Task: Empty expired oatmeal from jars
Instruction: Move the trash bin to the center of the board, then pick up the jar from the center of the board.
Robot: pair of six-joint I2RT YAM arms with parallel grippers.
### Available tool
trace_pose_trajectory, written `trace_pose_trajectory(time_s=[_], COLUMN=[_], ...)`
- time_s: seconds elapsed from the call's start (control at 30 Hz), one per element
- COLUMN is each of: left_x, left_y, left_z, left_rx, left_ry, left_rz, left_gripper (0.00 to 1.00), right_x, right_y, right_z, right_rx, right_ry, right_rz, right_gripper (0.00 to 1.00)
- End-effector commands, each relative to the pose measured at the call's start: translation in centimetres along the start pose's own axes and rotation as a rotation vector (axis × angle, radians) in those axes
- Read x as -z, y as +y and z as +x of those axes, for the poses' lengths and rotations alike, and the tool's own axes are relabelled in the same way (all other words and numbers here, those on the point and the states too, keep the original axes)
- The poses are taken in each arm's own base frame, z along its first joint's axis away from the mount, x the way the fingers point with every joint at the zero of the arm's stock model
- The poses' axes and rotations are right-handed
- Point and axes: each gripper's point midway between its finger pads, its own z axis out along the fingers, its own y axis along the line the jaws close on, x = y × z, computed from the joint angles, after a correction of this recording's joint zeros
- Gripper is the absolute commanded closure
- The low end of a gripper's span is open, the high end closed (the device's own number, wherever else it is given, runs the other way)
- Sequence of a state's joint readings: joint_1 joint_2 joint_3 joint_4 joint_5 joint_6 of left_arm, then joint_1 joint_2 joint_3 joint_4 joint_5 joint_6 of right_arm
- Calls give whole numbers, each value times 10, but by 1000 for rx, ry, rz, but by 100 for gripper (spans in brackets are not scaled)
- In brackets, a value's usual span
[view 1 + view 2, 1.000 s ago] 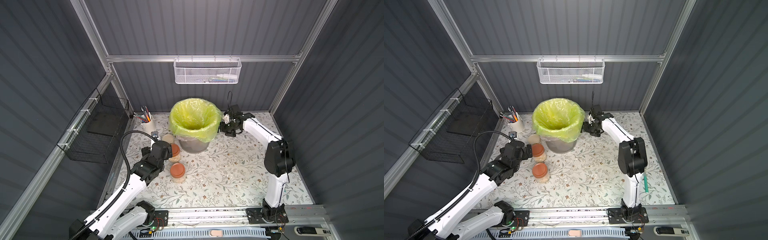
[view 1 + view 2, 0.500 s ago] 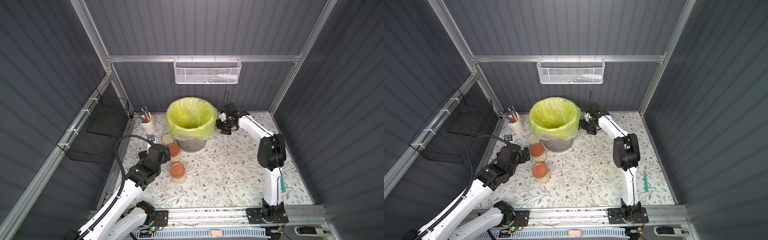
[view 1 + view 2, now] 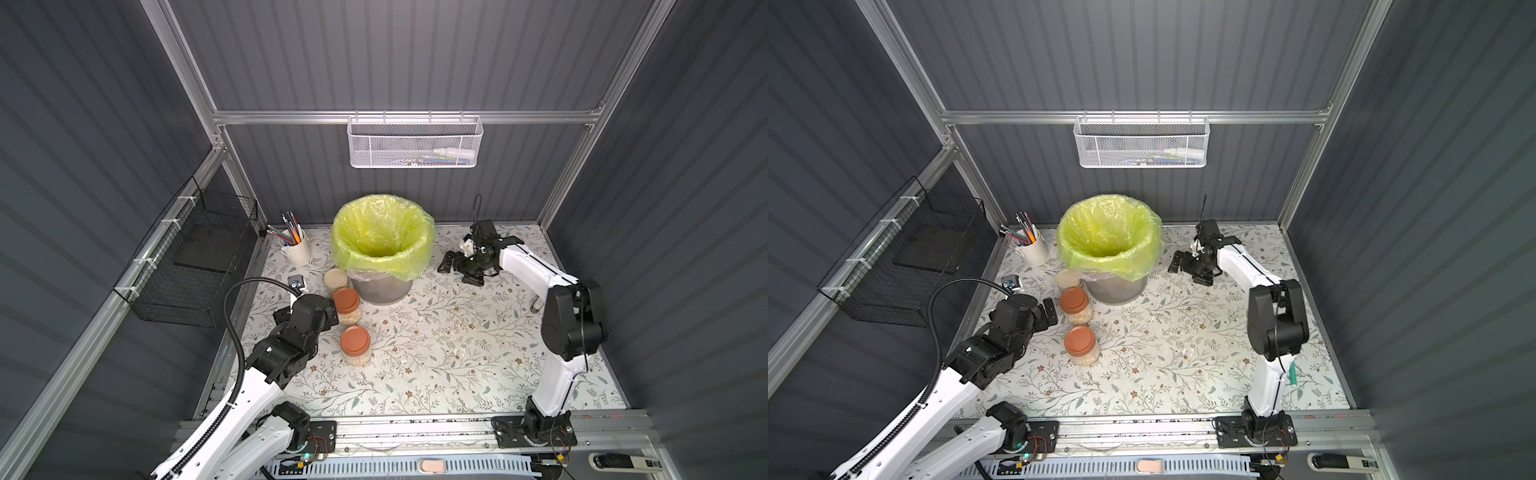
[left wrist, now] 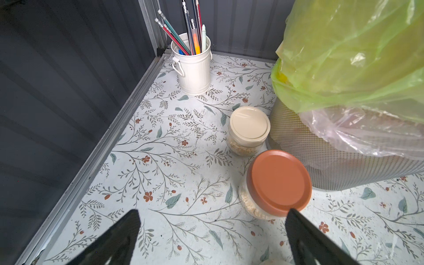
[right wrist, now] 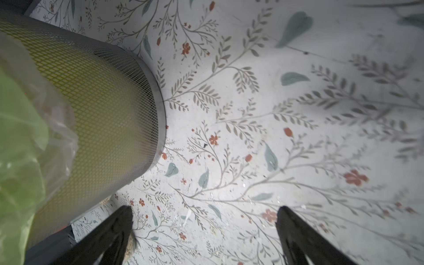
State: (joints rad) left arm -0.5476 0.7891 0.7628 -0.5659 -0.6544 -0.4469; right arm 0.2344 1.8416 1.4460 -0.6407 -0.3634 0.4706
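Three glass jars of oatmeal stand left of the bin, all with lids on: a cream-lidded jar (image 3: 336, 279) (image 3: 1069, 280) (image 4: 249, 125) and two brown-lidded jars, one in the middle (image 3: 347, 301) (image 3: 1074, 302) (image 4: 278, 182) and one nearest the front (image 3: 355, 340) (image 3: 1081, 341). Pale oatmeal (image 4: 249, 206) shows through the glass. My left gripper (image 3: 329, 319) (image 3: 1050, 316) (image 4: 212, 220) is open, just left of the middle jar, holding nothing. My right gripper (image 3: 457, 272) (image 3: 1188, 272) (image 5: 204, 211) is open and empty over the mat, right of the bin.
A grey mesh bin (image 3: 382, 289) (image 3: 1115, 289) (image 5: 103, 114) with a yellow-green bag stands at the back centre. A white pen cup (image 3: 296, 249) (image 4: 193, 68) is at the back left. A black wire basket (image 3: 195, 257) hangs on the left wall. A teal pen (image 3: 1293, 372) lies right.
My left gripper has drawn back a little toward the front left. My right gripper has come down and forward beside the bin, and its elbow has swung. The bin shifted slightly left.
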Motion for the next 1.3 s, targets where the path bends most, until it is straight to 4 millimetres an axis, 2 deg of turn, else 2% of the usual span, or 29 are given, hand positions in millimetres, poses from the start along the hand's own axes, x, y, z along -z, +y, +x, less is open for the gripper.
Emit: trace_pose_trajectory(time_s=[0.0,0.1,0.23,0.43,0.57,0.67,0.87,0.97,1.27], left_x=[3,7,12,11,11,12,20,24,21], left_y=[8,10,16,11,8,9,17,30,39], left_z=[4,4,8,24,31,36,39,44,54], left_rx=[14,37,88,102,102,112,160,195,222], left_ry=[3,-7,-2,47,76,92,93,90,102], left_rz=[-13,-7,-10,33,57,57,49,8,-48], left_gripper=[0,0,0,0,0,0,0,0,0], right_x=[18,28,42,56,55,52,34,22,-4], right_y=[-2,-10,-9,32,75,104,143,160,200], right_z=[19,49,89,138,163,177,201,216,244], right_rx=[12,7,66,225,361,448,567,657,794], right_ry=[-31,-32,-17,-26,-49,-61,-32,-4,44], right_rz=[0,-4,28,4,-45,-80,-87,-75,-94], right_gripper=[1,1,1,1,1,1,1,1,1])
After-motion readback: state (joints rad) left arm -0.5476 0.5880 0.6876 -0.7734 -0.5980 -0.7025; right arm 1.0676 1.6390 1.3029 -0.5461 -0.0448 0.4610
